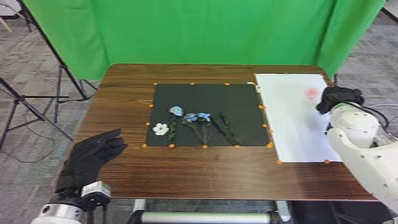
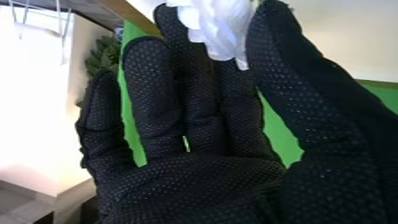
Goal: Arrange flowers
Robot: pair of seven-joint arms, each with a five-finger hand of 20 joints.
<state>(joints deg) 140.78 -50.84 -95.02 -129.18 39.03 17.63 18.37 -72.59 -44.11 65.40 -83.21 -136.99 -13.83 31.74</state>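
Black square mat: it lay flat on the brown wooden table, carrying the loose flowers. Three blue flower heads on thin stems rested there, the last two side by side.
Dark green leafy sprig: it lay on the mat, just to the right of the blue ones.
Small white flower with open petals: it sat near the mat's left edge.
White rectangular sheet: it lay beside the mat on the right, with a round pink patch on its upper part; I could not tell whether that was a flower.
Ruffled white flower: it was up at the fingertips of the right hand, between thumb and fingers.
Right hand: over the sheet's right edge, it had that bloom pinched.
Left hand: it hung by the table's left edge, relaxed, fingers extended, grasping nothing.
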